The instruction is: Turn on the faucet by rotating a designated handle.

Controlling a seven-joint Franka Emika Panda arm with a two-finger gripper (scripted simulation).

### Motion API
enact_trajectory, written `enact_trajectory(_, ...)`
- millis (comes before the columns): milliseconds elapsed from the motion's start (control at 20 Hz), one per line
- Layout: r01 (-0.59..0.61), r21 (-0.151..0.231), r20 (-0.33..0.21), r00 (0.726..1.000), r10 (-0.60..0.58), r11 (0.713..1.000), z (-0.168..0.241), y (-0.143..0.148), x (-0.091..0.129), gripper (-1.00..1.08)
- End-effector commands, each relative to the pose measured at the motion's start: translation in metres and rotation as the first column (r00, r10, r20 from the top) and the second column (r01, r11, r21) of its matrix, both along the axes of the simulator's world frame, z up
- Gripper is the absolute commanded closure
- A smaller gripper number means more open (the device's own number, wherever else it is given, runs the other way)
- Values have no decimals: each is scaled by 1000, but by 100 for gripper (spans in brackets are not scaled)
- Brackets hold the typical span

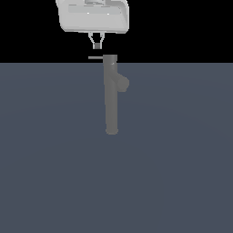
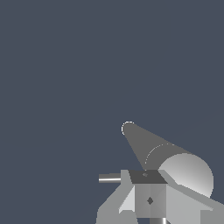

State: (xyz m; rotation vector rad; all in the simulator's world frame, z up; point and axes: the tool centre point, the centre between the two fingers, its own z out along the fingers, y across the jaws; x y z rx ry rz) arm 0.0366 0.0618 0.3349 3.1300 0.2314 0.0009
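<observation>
Closest to the wrist camera sits the pincer (image 2: 150, 199), its pale boxy fingers (image 2: 114, 205) crowding the view with the rounded grey cap of the faucet (image 2: 188, 173) just beyond them. From there the column tapers away toward its far end on the flat slate-blue tabletop (image 2: 65, 65). A thin light-grey rod, the handle (image 2: 109, 178), pokes out sideways from beside the fingers. In the exterior view the white gripper body hangs above the faucet (image 1: 111, 100), and the pincer (image 1: 96, 45) tapers to a narrow tip, fingers nearly together, just above the handle (image 1: 95, 58) (whether it actually touches the rod I cannot tell). It has hold of nothing visible. The handle projects from the cap toward the exterior view's left, while the stubby spout branches off toward the exterior view's right. The faucet stands well away from the tabletop (image 1: 182, 182) edges that show.
</observation>
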Motion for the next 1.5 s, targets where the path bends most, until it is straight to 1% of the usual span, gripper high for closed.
enact_trajectory(0,-8,1,1,1000,8,1000,-12,5,10,108)
enact_trajectory(300,-20,3,-1,1000,20,1000,-31,12,22,108)
enact_trajectory(700,-22,3,-1,1000,22,1000,-34,13,24,108)
enact_trajectory(1450,-22,3,-1,1000,22,1000,-34,18,-20,108)
